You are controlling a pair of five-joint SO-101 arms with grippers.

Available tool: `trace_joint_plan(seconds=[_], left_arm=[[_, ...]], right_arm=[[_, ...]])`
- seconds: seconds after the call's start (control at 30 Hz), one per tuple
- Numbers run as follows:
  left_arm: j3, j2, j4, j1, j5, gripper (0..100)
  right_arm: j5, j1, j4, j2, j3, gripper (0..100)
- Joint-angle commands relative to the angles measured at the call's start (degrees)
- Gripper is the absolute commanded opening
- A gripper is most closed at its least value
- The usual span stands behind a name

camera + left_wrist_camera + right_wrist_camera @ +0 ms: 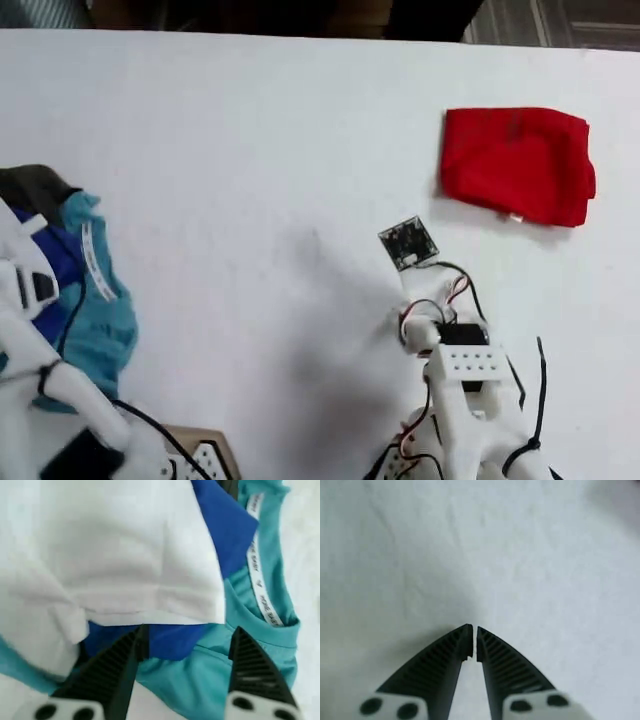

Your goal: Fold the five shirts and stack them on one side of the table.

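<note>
A folded red shirt [518,165] lies flat at the far right of the table. At the left edge sits a loose pile: a teal shirt [105,320] [250,645], a blue shirt [60,265] [220,525], a white shirt [100,550] and a dark one [35,185]. My left gripper [190,632] hangs open just over the pile, with its fingers [115,670] spanning blue and teal cloth and holding nothing. My right gripper [472,630] is shut and empty above bare table. The right arm [460,365] stands near the front, below the red shirt.
The white table [250,150] is bare between the pile and the red shirt. A small camera board [408,243] with loose wires sticks out from the right arm. The left arm [30,300] covers part of the pile. A wooden base [205,450] sits at the front edge.
</note>
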Motion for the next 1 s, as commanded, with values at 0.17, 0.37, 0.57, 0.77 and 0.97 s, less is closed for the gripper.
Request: trace_joint_plan(seconds=[0.17, 0.37, 0.57, 0.77, 0.97], left_arm=[[-1.98, 8.18, -0.70, 4.57, 0.09, 27], [-1.71, 10.64, -6.24, 4.40, -0.35, 27], [-2.24, 13.19, -7.65, 4.57, -0.35, 27], [-2.24, 13.45, -8.70, 4.66, -0.35, 2], [-3.21, 13.10, -8.18, 4.66, 0.18, 3]], right_arm=[[-0.53, -0.22, -0.48, -1.98, -0.18, 1.9], [-0.53, -0.22, -0.48, -1.98, -0.18, 1.9], [-0.53, -0.22, -0.48, -1.98, -0.18, 1.9], [-0.53, -0.22, -0.48, -1.98, -0.18, 1.9], [-0.53, -0.22, -0.48, -1.98, -0.18, 1.9]])
